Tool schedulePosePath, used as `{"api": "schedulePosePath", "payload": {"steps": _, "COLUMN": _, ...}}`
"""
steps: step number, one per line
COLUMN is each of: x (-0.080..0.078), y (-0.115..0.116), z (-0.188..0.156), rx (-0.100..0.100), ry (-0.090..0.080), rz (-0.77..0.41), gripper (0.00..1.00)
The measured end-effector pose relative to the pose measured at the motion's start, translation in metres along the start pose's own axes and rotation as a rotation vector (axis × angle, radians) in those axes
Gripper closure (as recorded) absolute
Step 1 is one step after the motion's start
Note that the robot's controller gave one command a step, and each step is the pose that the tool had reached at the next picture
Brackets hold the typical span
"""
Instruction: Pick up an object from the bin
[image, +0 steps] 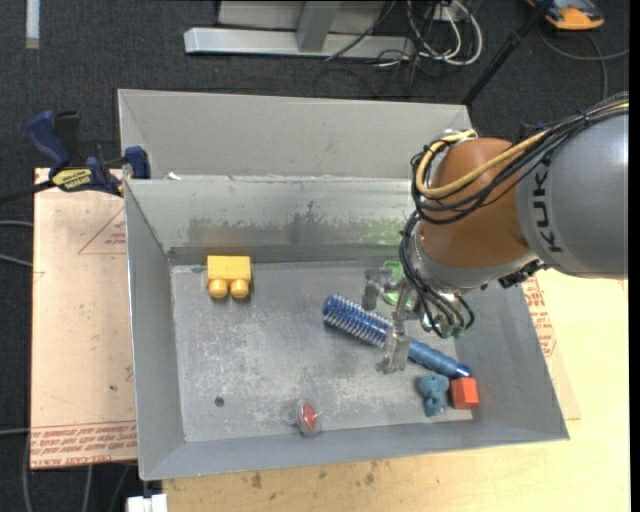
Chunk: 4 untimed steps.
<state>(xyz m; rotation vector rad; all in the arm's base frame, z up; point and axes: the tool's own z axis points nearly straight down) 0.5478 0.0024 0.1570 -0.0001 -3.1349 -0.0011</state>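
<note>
My gripper (385, 322) hangs low over the right middle of the bin, under the orange wrist cover. It is open: one grey finger (373, 291) stands behind the right end of a blue ribbed brush (352, 319) and the other finger (394, 354) stands in front of it. The brush lies flat on the bin floor, slanting down to the right. Just right of the front finger lies a blue stick-shaped thing (434, 359) with an orange block (463, 392) and a small blue piece (432, 395) by its end.
A yellow block with two round studs (228, 277) lies at the back left. A small clear and red thing (308, 417) sits near the front wall. Something green (394, 269) shows behind the gripper, mostly hidden by the arm.
</note>
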Motion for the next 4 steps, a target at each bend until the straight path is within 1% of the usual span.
{"api": "schedulePosePath", "payload": {"steps": 1, "x": -0.042, "y": -0.012, "z": 0.091, "rx": 0.000, "ry": -0.006, "rz": -0.004, "gripper": 0.00}}
{"api": "schedulePosePath", "payload": {"steps": 2, "x": -0.042, "y": -0.010, "z": 0.087, "rx": -0.002, "ry": -0.007, "rz": -0.005, "gripper": 1.00}}
{"api": "schedulePosePath", "payload": {"steps": 3, "x": -0.053, "y": -0.022, "z": -0.039, "rx": 0.000, "ry": -0.017, "rz": 0.010, "gripper": 1.00}}
{"api": "schedulePosePath", "payload": {"steps": 4, "x": -0.074, "y": -0.029, "z": -0.145, "rx": 0.001, "ry": -0.019, "rz": 0.003, "gripper": 1.00}}
